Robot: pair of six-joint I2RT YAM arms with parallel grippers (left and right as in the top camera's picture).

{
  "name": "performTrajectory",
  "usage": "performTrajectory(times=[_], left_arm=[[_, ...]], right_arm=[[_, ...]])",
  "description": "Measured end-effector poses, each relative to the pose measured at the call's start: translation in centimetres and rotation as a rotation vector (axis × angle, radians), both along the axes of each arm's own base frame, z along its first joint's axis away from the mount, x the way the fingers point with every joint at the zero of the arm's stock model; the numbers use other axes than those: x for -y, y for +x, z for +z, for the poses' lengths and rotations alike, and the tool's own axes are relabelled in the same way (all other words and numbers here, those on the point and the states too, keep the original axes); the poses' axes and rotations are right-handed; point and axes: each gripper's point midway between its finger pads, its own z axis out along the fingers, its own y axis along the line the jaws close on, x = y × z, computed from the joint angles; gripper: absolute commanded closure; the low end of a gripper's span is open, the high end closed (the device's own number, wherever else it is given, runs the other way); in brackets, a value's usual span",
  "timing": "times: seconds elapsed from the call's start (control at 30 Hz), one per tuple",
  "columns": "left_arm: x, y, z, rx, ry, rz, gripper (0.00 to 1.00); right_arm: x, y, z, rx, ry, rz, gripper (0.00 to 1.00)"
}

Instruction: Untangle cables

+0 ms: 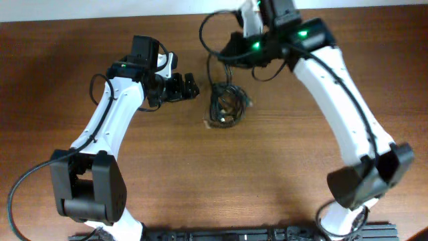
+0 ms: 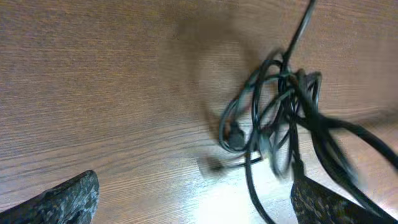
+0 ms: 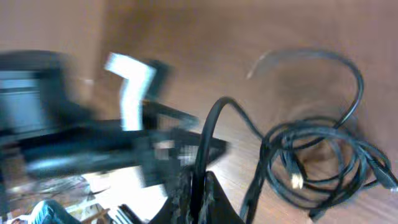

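A tangled bundle of black cables (image 1: 227, 105) lies on the wooden table near the middle back. It shows in the left wrist view (image 2: 280, 118) and the right wrist view (image 3: 323, 168). My right gripper (image 1: 227, 55) is shut on one black cable strand (image 3: 208, 134), lifted above the bundle, with a loop arcing back over the table (image 1: 208, 27). My left gripper (image 1: 187, 87) is open and empty, left of the bundle; its fingers (image 2: 193, 205) straddle bare table just short of the cables.
The wooden table (image 1: 200, 174) runs wide in front of the bundle. The table's back edge lies just behind the right gripper. Both arm bases stand at the front edge.
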Motion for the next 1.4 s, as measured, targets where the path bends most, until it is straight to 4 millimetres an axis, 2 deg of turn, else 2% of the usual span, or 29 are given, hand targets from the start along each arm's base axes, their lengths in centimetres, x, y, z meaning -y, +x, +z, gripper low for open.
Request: performTrajectory(times=[0.07,0.2,0.27,0.3,0.37,0.47,0.53,0.57,0.63,0.67,0.73,0.87,0.93,1.0,1.07,1.17,1.27,1.4], left_arm=[[0.1,0.0,0.0,-0.001,-0.004,-0.001,0.01],[0.1,-0.1,0.0,-0.002,-0.007,-0.003,0.01],[0.1,-0.1,0.0,-0.002,-0.007,-0.003,0.01],[0.1,-0.1,0.0,-0.003,-0.006,-0.002,0.01],[0.1,-0.1,0.0,-0.003,-0.006,-0.003,0.02],[0.1,-0.1,0.0,-0.003,-0.006,-0.003,0.01],[0.1,-0.1,0.0,-0.003,-0.006,-0.003,0.01],[0.1,-0.1,0.0,-0.003,-0.006,-0.003,0.01],[0.1,-0.1,0.0,-0.002,-0.007,-0.003,0.01],[0.1,-0.1,0.0,-0.002,-0.007,-0.002,0.01],[0.1,0.0,0.0,-0.001,-0.006,-0.002,0.01],[0.1,-0.1,0.0,-0.004,-0.008,0.001,0.01],[0.1,-0.3,0.1,-0.033,-0.037,0.029,0.01],[0.2,-0.5,0.7,-0.076,-0.132,0.071,0.01],[0.5,-0.5,2.1,-0.126,-0.287,0.109,0.01],[1.1,-1.4,3.2,-0.202,-0.397,0.135,0.01],[3.2,-3.3,3.2,-0.289,-0.412,0.108,0.01],[5.9,-5.5,2.1,-0.366,-0.326,0.099,0.0]], right_arm=[[-0.5,-0.9,2.5,0.036,0.058,0.041,0.96],[-1.6,-1.8,3.5,0.019,0.136,0.109,0.96],[-1.5,-1.9,4.9,0.033,0.167,0.117,0.96],[-1.3,-1.7,6.4,0.057,0.19,0.111,0.96],[-0.1,-1.3,11.3,0.164,0.243,0.089,0.96],[2.1,-1.9,17.1,0.294,0.294,0.053,0.96],[2.8,-3.2,19.5,0.344,0.312,0.046,0.96],[3.0,-4.2,20.0,0.338,0.31,0.041,0.96],[3.9,-4.7,18.2,0.263,0.241,-0.024,0.83],[4.8,-4.4,16.4,0.21,0.177,-0.087,0.74],[6.5,-3.5,12.0,0.093,0.042,-0.189,0.45],[7.8,-3.0,5.4,-0.073,-0.118,-0.226,0.21],[8.1,-3.3,2.1,-0.132,-0.195,-0.184,0.14],[8.1,-4.1,-0.6,-0.171,-0.257,-0.124,0.14],[7.6,-4.8,-3.2,-0.207,-0.297,-0.069,0.13],[7.2,-4.6,-6.2,-0.224,-0.32,-0.039,0.13],[7.1,-4.2,-8.1,-0.235,-0.328,-0.039,0.13],[7.1,-4.3,-8.4,-0.242,-0.33,-0.038,0.13]])
